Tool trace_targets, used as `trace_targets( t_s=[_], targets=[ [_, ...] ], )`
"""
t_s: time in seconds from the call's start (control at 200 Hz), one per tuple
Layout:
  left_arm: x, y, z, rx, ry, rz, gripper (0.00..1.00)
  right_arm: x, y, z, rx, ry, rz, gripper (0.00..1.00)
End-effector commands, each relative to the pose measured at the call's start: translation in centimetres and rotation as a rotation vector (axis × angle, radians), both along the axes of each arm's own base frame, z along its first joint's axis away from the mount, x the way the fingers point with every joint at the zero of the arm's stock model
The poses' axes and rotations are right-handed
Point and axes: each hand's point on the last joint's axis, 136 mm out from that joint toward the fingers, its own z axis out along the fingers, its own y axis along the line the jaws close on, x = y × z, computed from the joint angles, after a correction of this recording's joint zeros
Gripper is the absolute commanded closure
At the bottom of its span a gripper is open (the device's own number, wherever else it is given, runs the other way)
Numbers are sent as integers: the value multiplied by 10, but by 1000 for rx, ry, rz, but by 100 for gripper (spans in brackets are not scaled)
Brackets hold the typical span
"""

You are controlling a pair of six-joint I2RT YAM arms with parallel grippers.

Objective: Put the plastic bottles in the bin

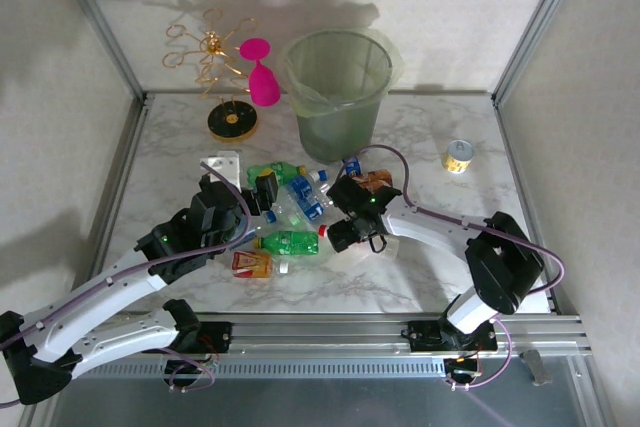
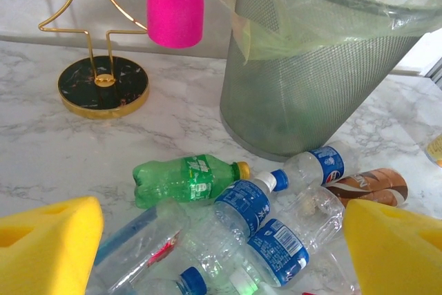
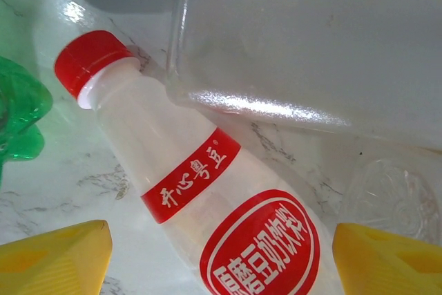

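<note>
Left pincer (image 2: 221,253), pads apart, hovers over the bottles (image 2: 266,208) heaped on the tabletop (image 1: 430,152) just in front of the bin (image 1: 335,127). Right pincer (image 3: 221,257), pads apart, straddles a red-capped bottle (image 3: 207,191) lying flat, ungripped.

The milky-white, red-capped plastic bottle (image 3: 207,198) runs off the right wrist view's bottom edge. The left wrist view's upper right crops the grey-green round bin (image 2: 311,81).

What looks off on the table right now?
The plastic bottles lie crushed and heaped on their sides in front of the bin. The bin's liner hangs unevenly over its rim.
</note>
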Motion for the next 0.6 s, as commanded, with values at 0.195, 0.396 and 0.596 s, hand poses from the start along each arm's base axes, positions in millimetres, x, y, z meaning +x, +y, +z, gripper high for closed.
trace_targets(
  t_s=[0.195,0.396,0.596],
  targets=[
    [1,-9,-9,8,16,-54,11,-19,-5,-29,-96,32,27,17],
    [1,-10,-8,2,17,-59,11,-31,-5,-36,-109,53,35,23],
    [1,-8,-8,-2,14,-54,11,-37,-4,-38,-100,58,38,43]
  ],
)
